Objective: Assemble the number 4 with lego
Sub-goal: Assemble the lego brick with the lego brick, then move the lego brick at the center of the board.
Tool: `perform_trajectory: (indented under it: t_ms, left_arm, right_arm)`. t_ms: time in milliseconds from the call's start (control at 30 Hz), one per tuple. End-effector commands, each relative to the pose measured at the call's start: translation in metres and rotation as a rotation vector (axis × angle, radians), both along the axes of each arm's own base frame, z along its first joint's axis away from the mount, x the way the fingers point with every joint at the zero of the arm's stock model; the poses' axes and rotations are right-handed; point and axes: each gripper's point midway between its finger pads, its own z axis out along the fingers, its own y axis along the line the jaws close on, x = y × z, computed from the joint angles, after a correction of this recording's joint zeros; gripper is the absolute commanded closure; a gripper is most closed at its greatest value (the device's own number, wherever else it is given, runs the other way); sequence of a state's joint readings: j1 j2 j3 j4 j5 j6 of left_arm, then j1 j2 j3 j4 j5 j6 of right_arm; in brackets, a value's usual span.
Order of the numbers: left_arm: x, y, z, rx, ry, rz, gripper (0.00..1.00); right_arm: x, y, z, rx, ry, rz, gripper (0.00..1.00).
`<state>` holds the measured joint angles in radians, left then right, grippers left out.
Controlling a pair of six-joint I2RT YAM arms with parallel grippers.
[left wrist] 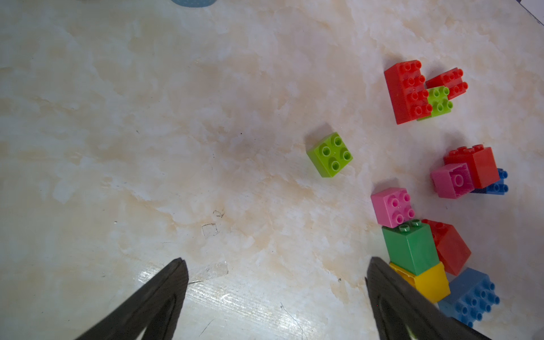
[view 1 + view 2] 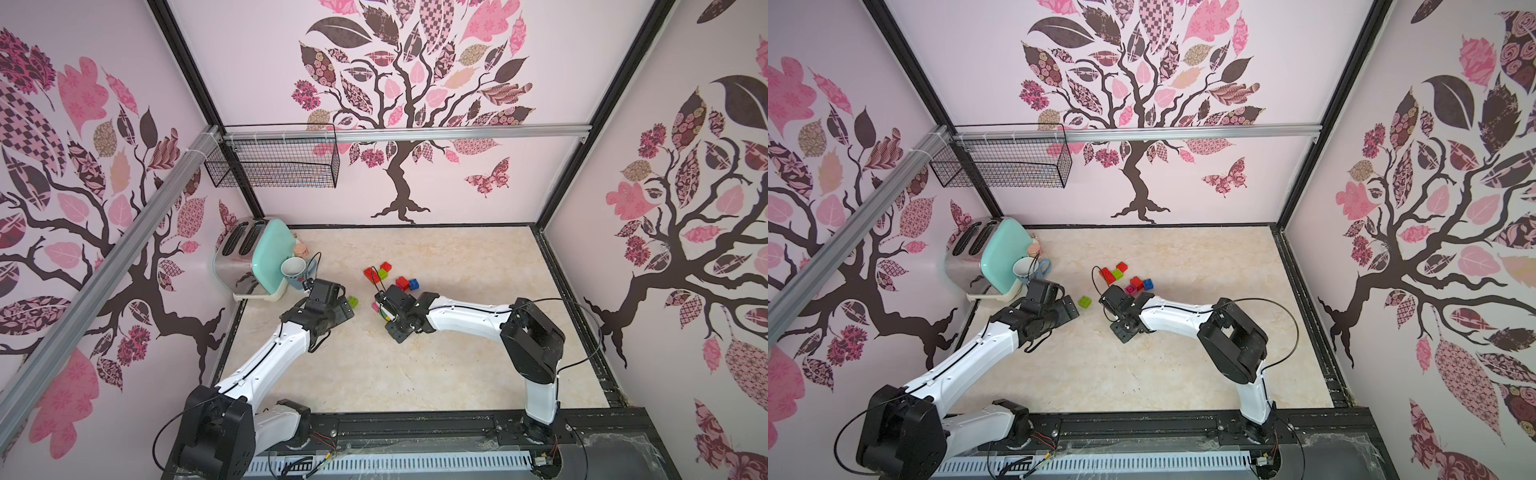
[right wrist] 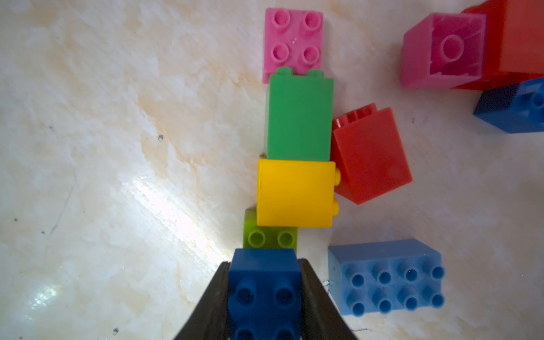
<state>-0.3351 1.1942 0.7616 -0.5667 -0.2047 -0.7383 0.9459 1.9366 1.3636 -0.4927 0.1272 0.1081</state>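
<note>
Marbled desk [image 3: 88, 147]: right hand [image 3: 264, 262] clamps a dark blue brick [image 3: 265, 288]; hold it square with the lime brick [image 3: 269, 237] just ahead while pressing. Left hand [image 1: 275, 260] stands open, empty.

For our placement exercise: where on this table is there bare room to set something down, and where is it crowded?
Free: the tabletop stretch from the lego cluster to the near rail, and the strip between that cluster and the back wall. Crowded: mid-table, where the right end effector grips a dark blue brick; toaster and mug fill the back-left corner.
</note>
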Motion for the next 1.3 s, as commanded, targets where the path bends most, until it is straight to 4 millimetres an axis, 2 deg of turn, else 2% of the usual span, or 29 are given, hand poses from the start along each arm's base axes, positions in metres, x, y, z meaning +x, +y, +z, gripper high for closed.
perform_trajectory:
  t_ms: [0, 167, 367, 567, 867, 967, 1100, 1200, 1267]
  left_arm:
    - [-0.005, 0.002, -0.008, 0.006, 0.029, 0.005, 0.02]
    - [-0.005, 0.002, -0.009, 0.008, 0.03, 0.004, 0.02]
    - [-0.006, 0.002, -0.011, 0.01, 0.036, 0.002, 0.02]
    - [-0.006, 0.002, -0.013, 0.01, 0.042, -0.001, 0.02]
    - [-0.006, -0.002, -0.016, 0.001, 0.049, -0.027, 0.02]
    - [-0.006, -0.008, -0.019, -0.005, 0.063, -0.067, 0.02]
    - [-0.007, -0.022, -0.02, 0.008, 0.068, -0.123, 0.02]
    - [-0.008, -0.038, -0.02, 0.031, 0.066, -0.175, 0.02]
    - [-0.008, -0.047, -0.023, 0.027, 0.077, -0.2, 0.02]
  right_arm:
    - [0.007, 0.004, 0.008, 0.024, -0.007, -0.03, 1.0]
    - [0.013, 0.002, -0.003, 0.013, -0.001, -0.057, 1.0]
    - [0.004, -0.011, -0.037, -0.043, 0.059, -0.081, 1.0]
    - [-0.02, -0.027, -0.065, -0.099, 0.157, -0.059, 1.0]
    - [-0.069, -0.082, -0.115, -0.311, 0.353, -0.083, 1.0]
    - [-0.063, -0.09, -0.109, -0.312, 0.294, -0.139, 1.0]
    - [-0.053, -0.097, -0.081, -0.264, 0.207, -0.245, 1.0]
    - [-0.058, -0.102, -0.066, -0.191, 0.191, -0.316, 1.0]
    - [-0.065, -0.108, -0.063, -0.164, 0.207, -0.353, 1.0]
